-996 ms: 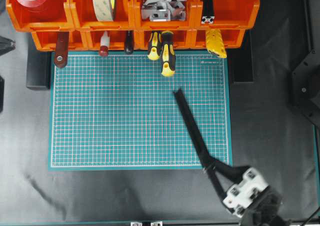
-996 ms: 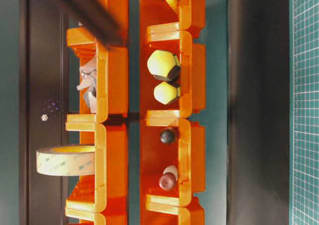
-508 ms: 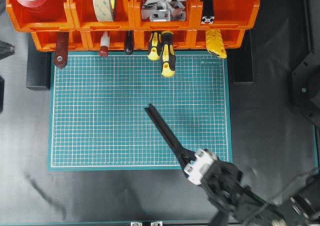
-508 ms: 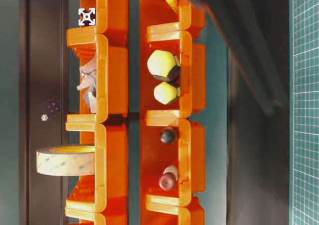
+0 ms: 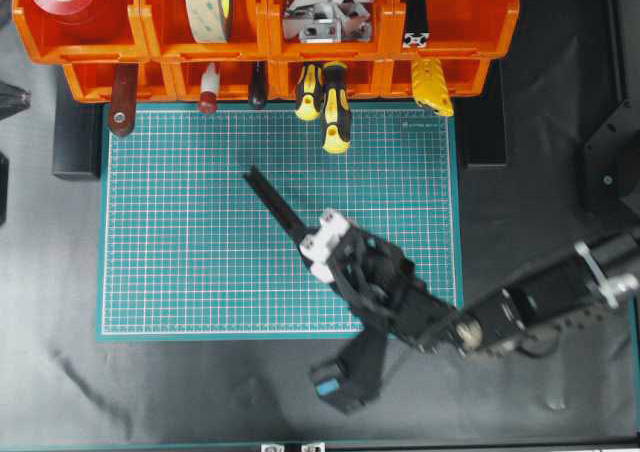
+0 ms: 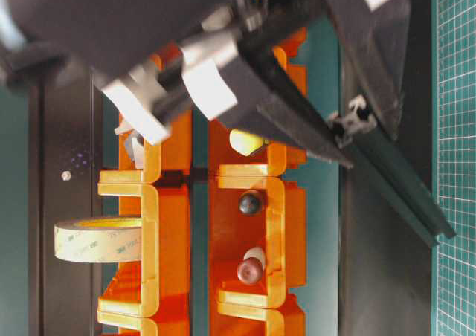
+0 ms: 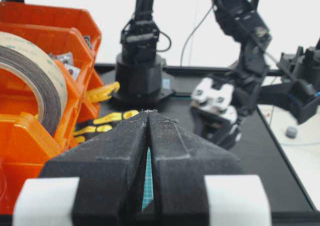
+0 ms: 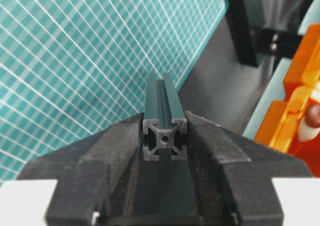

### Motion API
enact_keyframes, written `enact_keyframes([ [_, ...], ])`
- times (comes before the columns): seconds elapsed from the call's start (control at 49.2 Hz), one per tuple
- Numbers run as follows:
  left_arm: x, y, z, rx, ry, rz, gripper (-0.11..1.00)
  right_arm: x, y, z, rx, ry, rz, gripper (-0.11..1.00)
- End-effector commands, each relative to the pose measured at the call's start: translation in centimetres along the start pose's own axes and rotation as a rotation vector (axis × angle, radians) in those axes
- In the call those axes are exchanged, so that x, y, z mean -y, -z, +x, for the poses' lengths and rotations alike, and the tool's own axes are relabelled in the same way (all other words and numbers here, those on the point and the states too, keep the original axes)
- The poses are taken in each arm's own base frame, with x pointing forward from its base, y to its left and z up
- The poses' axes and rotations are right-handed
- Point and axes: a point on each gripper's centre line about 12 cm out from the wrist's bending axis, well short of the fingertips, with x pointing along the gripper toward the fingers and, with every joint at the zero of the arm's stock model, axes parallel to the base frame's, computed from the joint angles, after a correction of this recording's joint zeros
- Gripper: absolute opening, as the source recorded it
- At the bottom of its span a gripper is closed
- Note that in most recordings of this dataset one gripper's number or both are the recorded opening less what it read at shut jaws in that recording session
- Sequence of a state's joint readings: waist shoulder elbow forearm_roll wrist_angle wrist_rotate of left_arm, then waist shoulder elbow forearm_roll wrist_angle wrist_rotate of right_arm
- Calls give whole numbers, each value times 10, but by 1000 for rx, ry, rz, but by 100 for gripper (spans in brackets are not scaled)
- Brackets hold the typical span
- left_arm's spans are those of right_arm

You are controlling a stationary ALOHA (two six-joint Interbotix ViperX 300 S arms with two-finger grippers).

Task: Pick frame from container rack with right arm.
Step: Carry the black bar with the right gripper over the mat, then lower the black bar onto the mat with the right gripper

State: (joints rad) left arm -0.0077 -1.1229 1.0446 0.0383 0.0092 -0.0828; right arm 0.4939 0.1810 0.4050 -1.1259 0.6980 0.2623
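Right claw (image 8: 162, 136): closed on the frame (image 5: 280, 204); the right wrist view shows both pads pressed against the sides of the bar, its square slotted end face seated between them.
Frame position: clear of the container rack (image 5: 265, 32), held above the green mat (image 5: 180, 232), slanting from mid-mat toward the mat's near right corner. The free end points toward the rack's left half; whether that end touches the mat cannot be told.
Second bar: another bar with a slotted end face (image 5: 416, 39) sits in the rightmost upper bin, untouched.
Right arm (image 5: 540, 297): reaches in from the tabletop's right edge, with the wrist over the mat's near edge.
Left claw (image 7: 148, 151): pads together with only a sliver of gap, nothing between them; it faces across the tabletop and plays no part.
Rack contents: tape rolls, brackets and screwdrivers (image 5: 335, 107) look undisturbed.
Progress: the pick itself appears done, since the frame is out of its bin and firmly gripped.
Remaining: judged to be only carrying the bar to wherever it is wanted, with the grip kept secure.
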Motion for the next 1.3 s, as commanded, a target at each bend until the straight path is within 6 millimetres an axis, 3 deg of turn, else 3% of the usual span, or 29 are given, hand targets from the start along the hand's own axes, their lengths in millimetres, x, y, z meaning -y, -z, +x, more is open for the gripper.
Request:
enact_keyframes([
  [0.0, 1, -10, 2, 23, 4, 0, 0, 7, -4, -4, 40, 9, 8, 26],
  [0.793, 1, -11, 1, 24, 6, 6, 0, -26, -13, 10, 81, -132, 52, 26],
  [0.853, 1, -11, 1, 24, 6, 6, 0, -28, -14, 10, 90, -152, 70, 33],
  [1.077, 1, -9, 1, 21, 3, 9, 0, -41, -17, 11, 92, -243, 150, 79],
  [1.28, 1, -8, 1, 9, 3, 0, 0, -45, -17, 11, 85, -278, 190, 83],
])
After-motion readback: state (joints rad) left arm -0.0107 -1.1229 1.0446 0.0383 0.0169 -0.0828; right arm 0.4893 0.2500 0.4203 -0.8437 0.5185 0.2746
